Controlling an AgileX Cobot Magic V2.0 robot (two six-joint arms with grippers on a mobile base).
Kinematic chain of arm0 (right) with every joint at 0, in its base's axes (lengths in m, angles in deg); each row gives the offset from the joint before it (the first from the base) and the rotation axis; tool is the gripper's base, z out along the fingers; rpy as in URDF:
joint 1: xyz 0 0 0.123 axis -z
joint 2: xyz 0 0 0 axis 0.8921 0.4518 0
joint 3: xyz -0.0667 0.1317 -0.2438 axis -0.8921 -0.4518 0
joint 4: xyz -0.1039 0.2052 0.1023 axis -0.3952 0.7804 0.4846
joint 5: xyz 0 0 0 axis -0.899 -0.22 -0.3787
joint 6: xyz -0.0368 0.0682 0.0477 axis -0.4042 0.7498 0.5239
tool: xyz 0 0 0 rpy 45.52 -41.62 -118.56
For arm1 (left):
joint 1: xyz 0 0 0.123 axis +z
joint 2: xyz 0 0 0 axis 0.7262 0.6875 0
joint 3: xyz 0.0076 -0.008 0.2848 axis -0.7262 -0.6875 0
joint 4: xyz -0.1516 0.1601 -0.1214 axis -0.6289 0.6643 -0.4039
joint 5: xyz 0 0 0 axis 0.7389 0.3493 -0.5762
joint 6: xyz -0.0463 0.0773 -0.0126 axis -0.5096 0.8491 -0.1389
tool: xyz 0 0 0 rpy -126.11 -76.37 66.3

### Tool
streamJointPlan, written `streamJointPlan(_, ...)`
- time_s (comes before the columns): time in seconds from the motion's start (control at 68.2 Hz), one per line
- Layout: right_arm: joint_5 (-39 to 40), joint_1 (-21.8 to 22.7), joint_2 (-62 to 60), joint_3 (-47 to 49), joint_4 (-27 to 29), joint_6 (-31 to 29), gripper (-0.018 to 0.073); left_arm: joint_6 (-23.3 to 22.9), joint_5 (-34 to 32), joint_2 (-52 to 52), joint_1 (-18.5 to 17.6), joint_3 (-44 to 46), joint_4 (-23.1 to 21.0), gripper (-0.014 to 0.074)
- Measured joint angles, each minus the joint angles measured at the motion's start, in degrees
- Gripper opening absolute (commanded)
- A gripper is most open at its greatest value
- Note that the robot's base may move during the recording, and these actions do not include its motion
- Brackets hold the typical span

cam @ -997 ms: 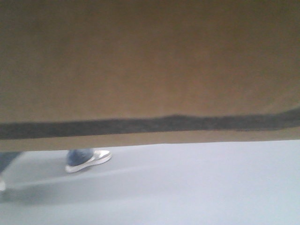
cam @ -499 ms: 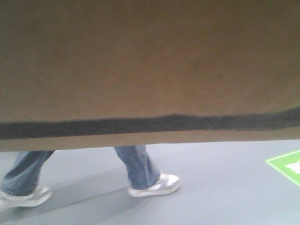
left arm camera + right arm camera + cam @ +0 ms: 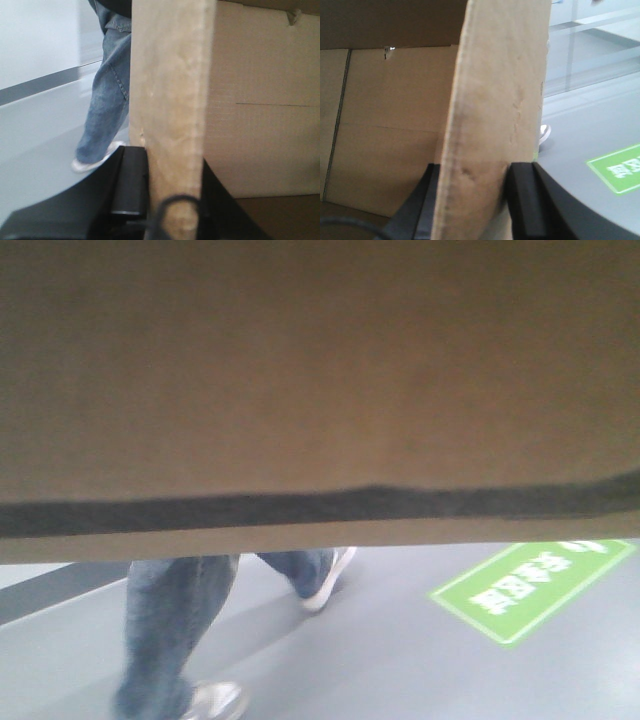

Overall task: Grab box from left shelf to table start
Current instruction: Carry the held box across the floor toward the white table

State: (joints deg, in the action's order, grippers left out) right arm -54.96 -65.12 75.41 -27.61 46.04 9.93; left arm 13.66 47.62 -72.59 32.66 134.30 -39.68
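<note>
While left tool (image 3: 170,195) and right tool (image 3: 475,200) pinch the box (image 3: 320,370), a green floor mark (image 3: 530,585) has slid leftward.

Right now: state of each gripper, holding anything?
Left gripper: closed on a wall of the cardboard box.
Right gripper: closed on a wall of the cardboard box too.

**Box blocks most of the scene**

In the front view the box (image 3: 320,370) runs off the top, left and right edges and hides all behind it. Below it a person (image 3: 175,630) shows only as blurred jeans and shoes. White characters on the green floor mark (image 3: 530,585) are too smeared to read. In the wrist views the clamped box wall covers the inner finger faces of the left tool (image 3: 172,197) and right tool (image 3: 475,200); the bottom edge crops both.
</note>
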Motion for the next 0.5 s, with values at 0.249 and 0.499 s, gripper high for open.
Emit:
streamJointPlan(0.249,0.0,0.0,0.0,0.0,0.0,0.0,0.0062,0.0,0.0,0.0,0.0,0.0,0.0,-0.0093)
streamJointPlan(0.499,0.0,0.0,0.0,0.0,0.0,0.0,0.0062,0.0,0.0,0.0,0.0,0.0,0.0,-0.0093)
